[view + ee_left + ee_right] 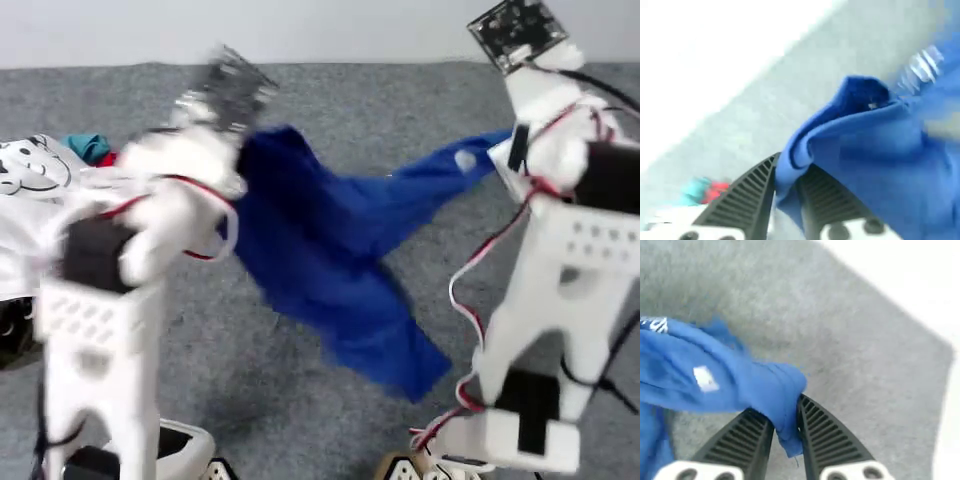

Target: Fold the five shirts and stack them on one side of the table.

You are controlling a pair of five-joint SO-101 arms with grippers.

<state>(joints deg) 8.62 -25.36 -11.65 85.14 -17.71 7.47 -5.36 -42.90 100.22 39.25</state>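
Clamping blue shirt [330, 250] w/ both; my left gripper [790, 169] & right gripper [782, 412] clenched on its cloth; grey table [400, 110] underneath; white wall [300, 30] beyond; white shirt [30, 170] by left arm.

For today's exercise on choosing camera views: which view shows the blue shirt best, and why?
The high view: the blue shirt shows end to end, stretched over the table. The left wrist view gives a bunched edge pinched in the left gripper; the right wrist view, another bunched corner in the right gripper.
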